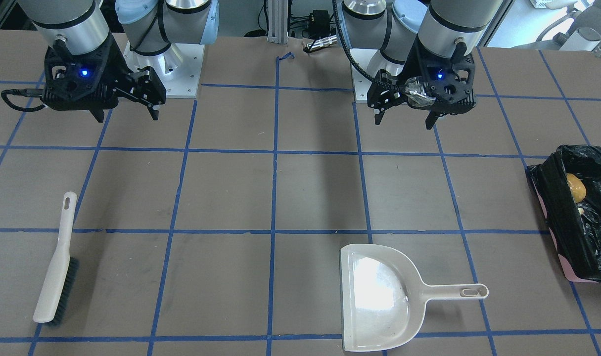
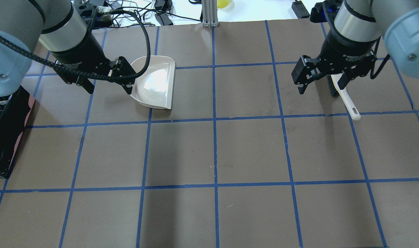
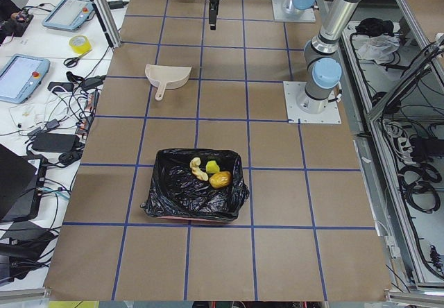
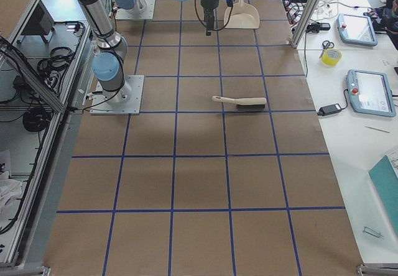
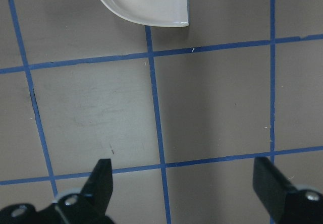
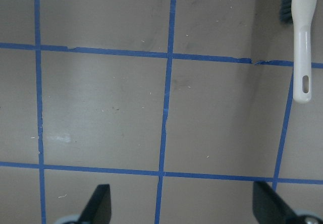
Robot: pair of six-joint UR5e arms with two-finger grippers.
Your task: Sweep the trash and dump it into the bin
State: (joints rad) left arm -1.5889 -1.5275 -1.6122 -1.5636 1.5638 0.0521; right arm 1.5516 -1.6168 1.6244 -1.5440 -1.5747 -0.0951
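The trash lies inside the bin, a pink box lined with a black bag: a golden-brown lump, a yellow-green sponge wedge and a pale slice. The bin stands at the table's end on my left, and the lump shows in it. My left gripper is open and empty, hovering above the table near the beige dustpan. My right gripper is open and empty, above the white brush.
The dustpan lies empty with its handle pointing toward the bin. The brush lies flat on the far side of the table. Blue tape lines grid the brown table top. Cables and tablets sit beyond the table's edge.
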